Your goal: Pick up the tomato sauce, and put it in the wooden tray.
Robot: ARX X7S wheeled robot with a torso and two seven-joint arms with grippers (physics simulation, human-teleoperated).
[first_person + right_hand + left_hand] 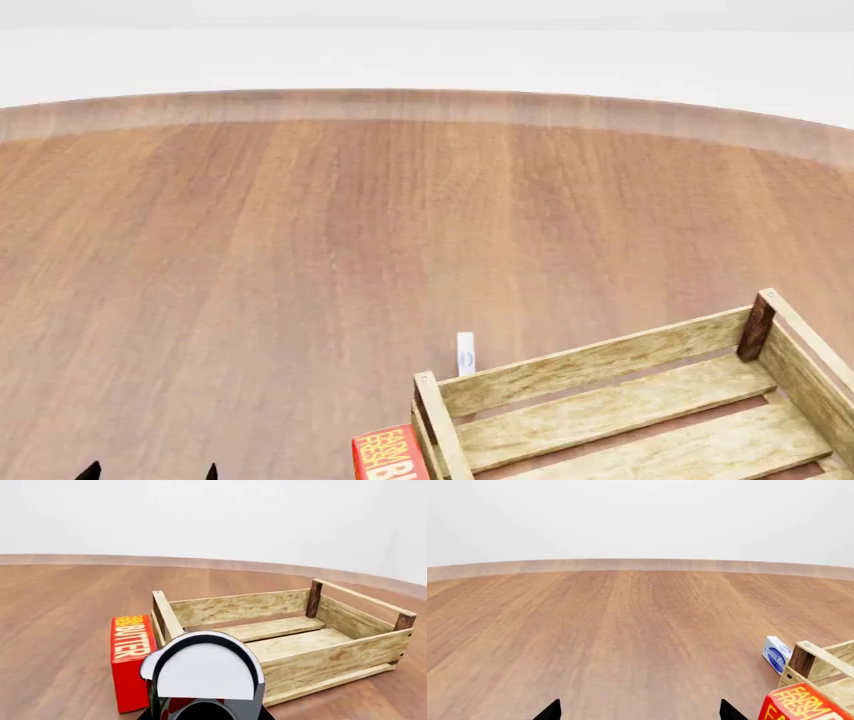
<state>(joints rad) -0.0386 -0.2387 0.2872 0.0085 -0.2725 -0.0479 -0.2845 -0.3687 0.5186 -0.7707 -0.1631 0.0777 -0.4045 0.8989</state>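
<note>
Shows the sauce (200, 672) close before the right wrist camera, pale top turned to the lens, long axis running roughly toward it, in front of the tray (233, 607). Cannot tell whether the right gripper pinches it. Looks over brown wood planking with a pale wall behind. Puts the tray at 5 o'clock in the head view, red butter (130, 660) upright against its corner, a small white-blue box (466, 353) just beyond. Leaves the left gripper (148, 470) spread at 7 o'clock.

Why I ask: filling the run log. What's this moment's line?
tomato sauce: near right wrist camera, grip unseen | wooden tray: nothing seen inside | left gripper: open
</note>
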